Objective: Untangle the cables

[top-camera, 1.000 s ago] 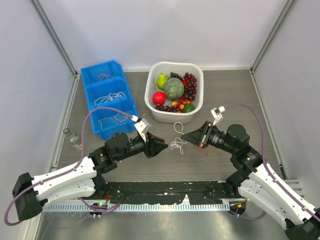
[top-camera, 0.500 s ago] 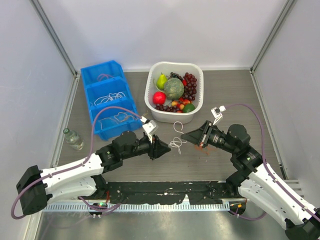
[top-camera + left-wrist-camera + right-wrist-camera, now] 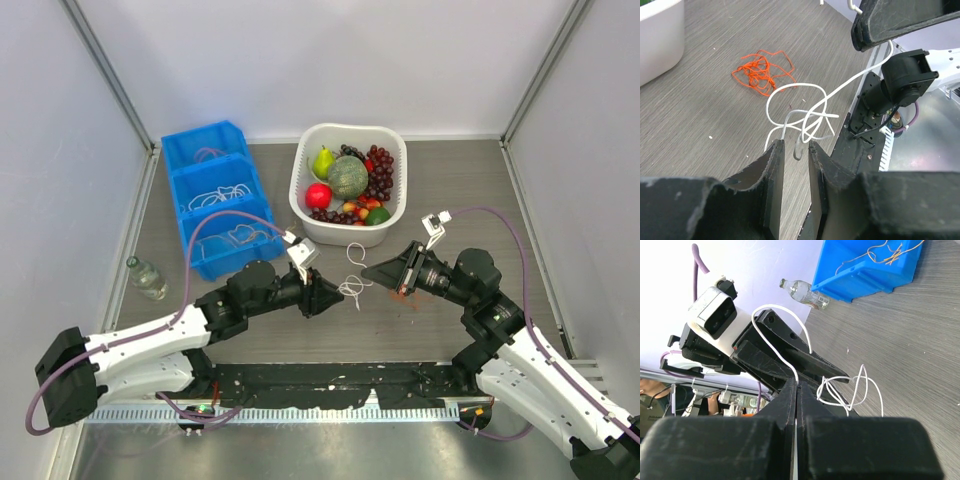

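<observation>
The left pincer (image 3: 794, 159) is held slightly apart, its tips set either side of the nearest loops of the white cable (image 3: 801, 107), which lies straight ahead over the bench (image 3: 700, 115) (the orange cable (image 3: 762, 70) is left loose beyond). The long strand is run up and rightwards to the right pincer (image 3: 796, 382), which is clamped on it. Since a second ago the left pincer has been brought forward to the tangle, while the right is unmoved.

Orange-red cable (image 3: 760, 68), white cable (image 3: 795, 85).
</observation>
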Robot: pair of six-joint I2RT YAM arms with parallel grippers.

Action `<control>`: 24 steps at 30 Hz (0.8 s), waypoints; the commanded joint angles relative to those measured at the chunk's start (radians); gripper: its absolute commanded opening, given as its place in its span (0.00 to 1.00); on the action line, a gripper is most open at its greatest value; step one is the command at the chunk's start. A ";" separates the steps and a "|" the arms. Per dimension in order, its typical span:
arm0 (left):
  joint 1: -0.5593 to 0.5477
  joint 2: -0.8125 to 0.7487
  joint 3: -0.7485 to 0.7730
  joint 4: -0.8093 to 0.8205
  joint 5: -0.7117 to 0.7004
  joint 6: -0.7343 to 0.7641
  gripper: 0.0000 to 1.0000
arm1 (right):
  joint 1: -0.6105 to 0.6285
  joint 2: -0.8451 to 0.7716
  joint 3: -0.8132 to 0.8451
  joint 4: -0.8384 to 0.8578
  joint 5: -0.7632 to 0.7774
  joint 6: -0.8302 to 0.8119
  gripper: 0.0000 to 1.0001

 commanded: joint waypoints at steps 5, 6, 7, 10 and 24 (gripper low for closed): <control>0.004 0.034 0.061 0.075 0.030 0.006 0.22 | 0.006 -0.002 0.021 0.084 -0.020 0.021 0.01; 0.003 0.039 0.064 0.074 0.029 0.008 0.20 | 0.006 -0.002 0.020 0.086 -0.022 0.023 0.01; 0.003 0.042 0.064 0.072 0.030 0.008 0.19 | 0.006 -0.001 0.019 0.090 -0.022 0.025 0.01; 0.003 0.040 0.065 0.078 0.010 0.006 0.13 | 0.006 -0.001 0.015 0.098 -0.026 0.032 0.01; 0.003 -0.131 0.079 -0.298 -0.635 -0.096 0.00 | 0.006 -0.111 0.154 -0.421 0.520 -0.152 0.01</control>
